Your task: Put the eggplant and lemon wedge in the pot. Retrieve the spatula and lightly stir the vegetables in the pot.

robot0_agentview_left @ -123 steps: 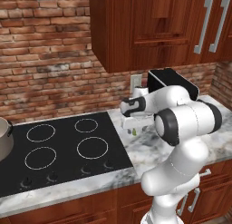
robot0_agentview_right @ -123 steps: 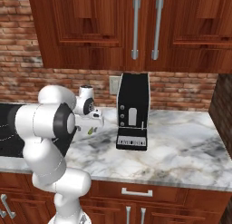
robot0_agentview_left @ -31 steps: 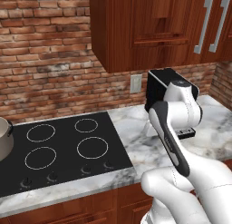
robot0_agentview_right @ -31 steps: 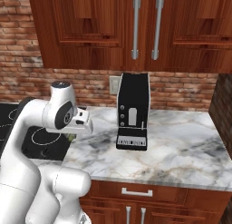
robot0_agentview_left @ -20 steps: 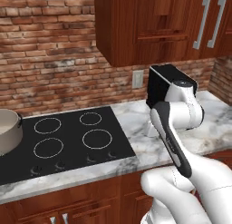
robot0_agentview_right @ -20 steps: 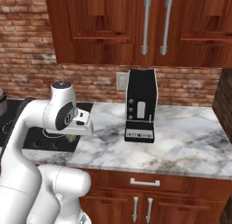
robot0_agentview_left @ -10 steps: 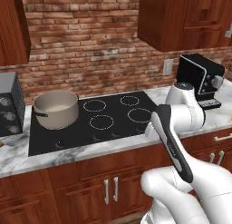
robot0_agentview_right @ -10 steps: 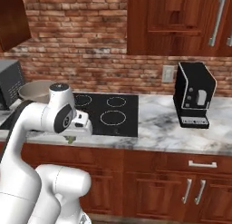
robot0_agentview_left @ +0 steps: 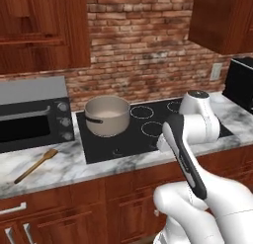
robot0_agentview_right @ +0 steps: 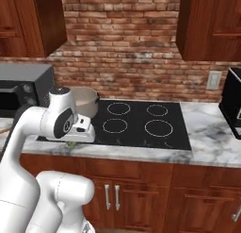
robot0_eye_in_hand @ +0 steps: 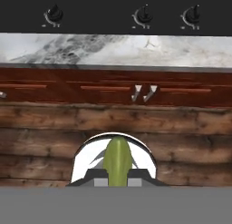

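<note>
In the left base view, the pot point(robot0_agentview_left: 107, 115) stands on the rear left burner of the black cooktop point(robot0_agentview_left: 148, 132), its dark handle facing front. To its left a grey toaster oven point(robot0_agentview_left: 30, 111) sits on the marble worktop point(robot0_agentview_left: 69, 165). The spatula point(robot0_agentview_left: 35, 165) lies on the worktop in front of the toaster oven, paddle head toward the cooktop. The white arm rises at lower right, its wrist over the cooktop's front edge.

In the right base view, the pot point(robot0_agentview_right: 87, 101) sits behind the arm's wrist. A small yellow-green piece, the lemon wedge point(robot0_agentview_right: 71, 145), peeks from under the hand at the worktop's front edge.

In the hand view, the end effector point(robot0_eye_in_hand: 117, 172) is pinched nearly closed on the lemon wedge point(robot0_eye_in_hand: 117, 160), looking down past cooktop knobs, worktop edge and wooden drawers point(robot0_eye_in_hand: 113, 89).
</note>
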